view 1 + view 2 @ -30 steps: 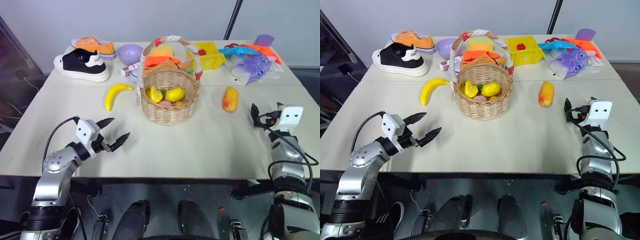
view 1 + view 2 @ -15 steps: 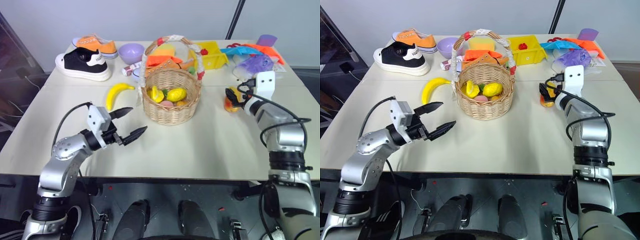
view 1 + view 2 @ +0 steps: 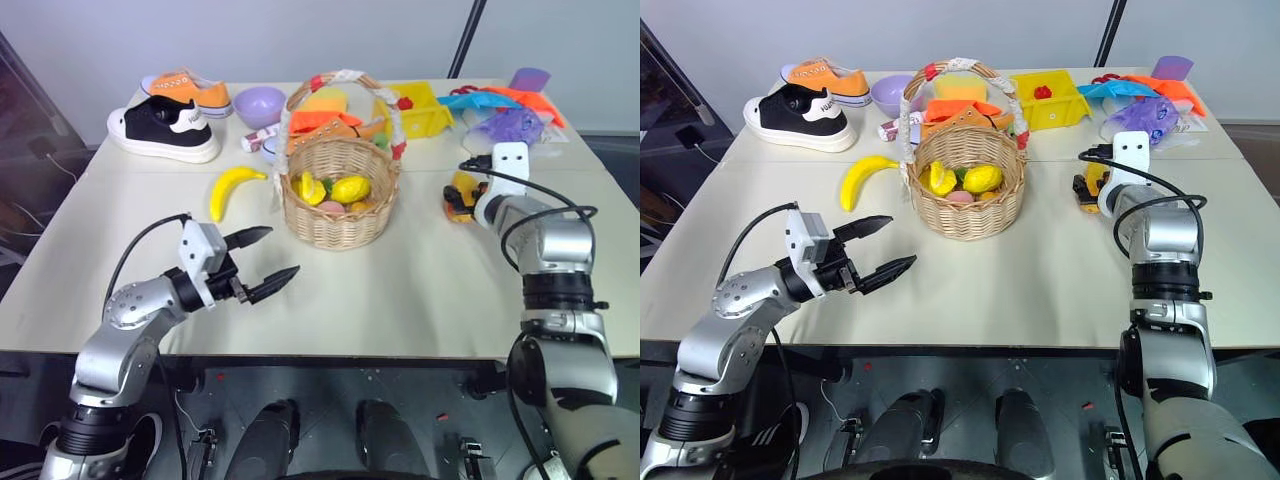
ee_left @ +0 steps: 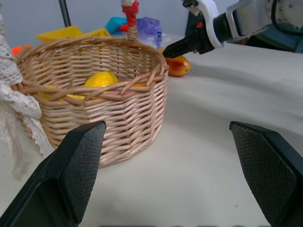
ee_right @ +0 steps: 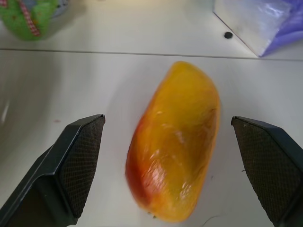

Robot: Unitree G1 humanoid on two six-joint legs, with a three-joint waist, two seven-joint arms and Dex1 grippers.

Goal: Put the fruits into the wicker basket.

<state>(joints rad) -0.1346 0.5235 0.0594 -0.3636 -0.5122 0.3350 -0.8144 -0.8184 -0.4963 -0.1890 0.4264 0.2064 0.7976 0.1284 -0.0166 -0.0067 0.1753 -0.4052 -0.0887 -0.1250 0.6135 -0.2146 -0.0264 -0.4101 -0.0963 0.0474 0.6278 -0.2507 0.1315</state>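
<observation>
- Your right gripper, jaws spread wide and holding nothing, hangs just short of the oblong orange-yellow toy mango with a red blush; the mango lies on the cream table, to the right of the round tan wicker basket.
- In the right wrist view the mango sits between the two black fingers, its long axis running away from you, slightly slanted; you meet it across its narrow width.
- Your left gripper, jaws likewise spread and empty, hovers in front of the basket, well apart from the mango.
- The curved yellow toy banana lies left of the basket, nearer your left arm.
- The basket already holds yellow fruit.
</observation>
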